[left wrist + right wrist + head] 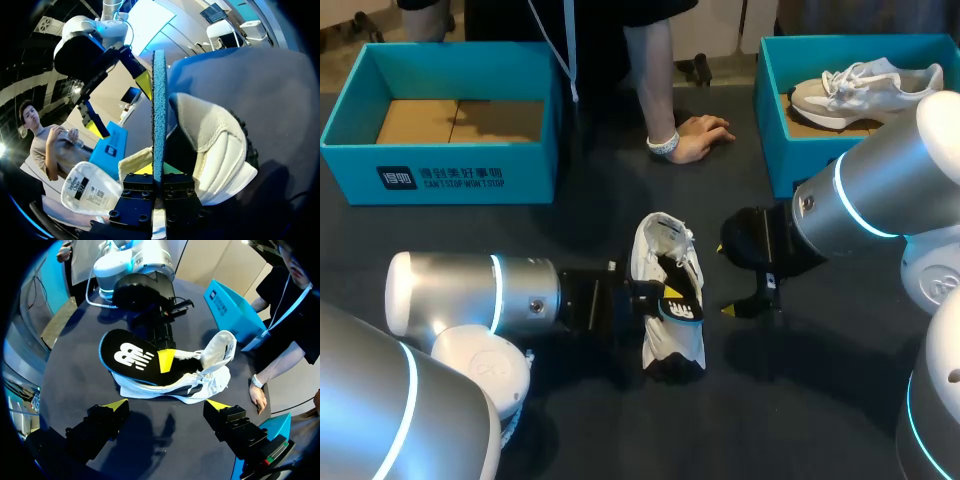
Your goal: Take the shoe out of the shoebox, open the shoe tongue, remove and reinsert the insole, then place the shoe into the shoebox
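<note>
A white shoe (665,345) lies on the dark table in the middle, its tongue (219,346) folded back. My left gripper (670,293) comes in from the left and is shut on the insole (129,356), black on top with a blue edge, which sticks partly out of the shoe. In the left wrist view the insole (159,110) stands edge-on between the yellow fingertips (170,168), with the shoe (220,145) beside it. Just right of the shoe, my right gripper (748,280) hangs open and empty. In its own view the shoe lies beyond the right gripper's open fingertips.
A blue shoebox (440,175) holding only cardboard stands at the back left. A second blue box (775,130) at the back right holds another white shoe (865,88). A person's hand (698,135) rests on the table between the boxes.
</note>
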Controlling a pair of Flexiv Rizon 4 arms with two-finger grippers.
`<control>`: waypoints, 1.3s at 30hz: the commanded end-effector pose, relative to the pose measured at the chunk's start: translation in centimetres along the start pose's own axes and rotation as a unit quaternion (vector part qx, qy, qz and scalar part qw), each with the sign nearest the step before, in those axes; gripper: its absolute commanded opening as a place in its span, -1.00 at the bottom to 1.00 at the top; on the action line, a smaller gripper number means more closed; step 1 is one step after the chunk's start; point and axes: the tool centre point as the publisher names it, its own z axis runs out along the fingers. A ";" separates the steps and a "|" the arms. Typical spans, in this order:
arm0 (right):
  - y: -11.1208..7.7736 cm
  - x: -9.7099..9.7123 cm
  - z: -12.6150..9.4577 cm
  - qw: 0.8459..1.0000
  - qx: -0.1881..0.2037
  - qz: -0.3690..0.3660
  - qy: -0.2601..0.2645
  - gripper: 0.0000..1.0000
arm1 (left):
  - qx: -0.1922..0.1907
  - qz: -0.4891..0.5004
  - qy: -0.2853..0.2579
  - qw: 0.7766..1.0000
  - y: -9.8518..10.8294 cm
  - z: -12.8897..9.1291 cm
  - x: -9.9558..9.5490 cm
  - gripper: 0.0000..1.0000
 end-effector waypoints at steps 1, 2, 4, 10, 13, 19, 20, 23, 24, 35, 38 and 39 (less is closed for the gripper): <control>0.0 0.1 0.0 1.000 -0.001 0.000 -0.001 1.00 | -0.005 0.001 -0.003 1.000 0.6 0.2 0.2 -1.00; 0.0 0.1 0.0 1.000 -0.001 0.000 -0.001 1.00 | -0.007 0.000 -0.005 1.000 0.7 0.1 0.2 -1.00; 0.0 0.1 0.0 1.000 -0.001 0.000 -0.001 1.00 | -0.009 -0.001 -0.006 1.000 0.7 -0.2 0.1 -0.75; 0.0 0.1 0.0 1.000 -0.001 0.000 -0.001 1.00 | 0.006 0.002 -0.012 1.000 -0.9 -0.8 -0.3 -0.36; 0.0 0.1 0.0 1.000 -0.001 0.000 -0.001 1.00 | 0.009 0.006 -0.011 1.000 -1.4 -1.3 -0.4 -0.47; 0.0 0.1 0.0 1.000 -0.001 0.000 -0.001 1.00 | 0.010 0.007 -0.008 1.000 -2.0 -2.0 -0.1 -0.55; 0.0 0.1 0.0 1.000 -0.001 0.000 -0.001 1.00 | 0.011 0.007 -0.008 1.000 -2.1 -2.1 -0.1 -0.54; 0.0 0.1 0.0 1.000 -0.001 0.000 -0.001 1.00 | 0.012 0.008 -0.008 1.000 -2.4 -2.1 -0.1 -0.54; 0.0 0.1 0.0 1.000 -0.001 0.000 -0.001 1.00 | 0.012 0.008 -0.007 1.000 -2.4 -2.1 -0.1 -0.54; 0.0 0.1 0.0 1.000 -0.001 0.000 -0.001 1.00 | 0.001 0.024 -0.007 1.000 -1.2 -0.3 0.1 -1.00; 0.0 0.1 0.0 1.000 -0.001 0.000 -0.001 1.00 | -0.004 0.024 -0.009 1.000 -0.6 -0.2 0.0 -1.00; 0.0 0.1 0.0 1.000 -0.001 0.000 -0.001 1.00 | -0.005 0.025 -0.011 1.000 -0.5 -0.2 -0.1 -1.00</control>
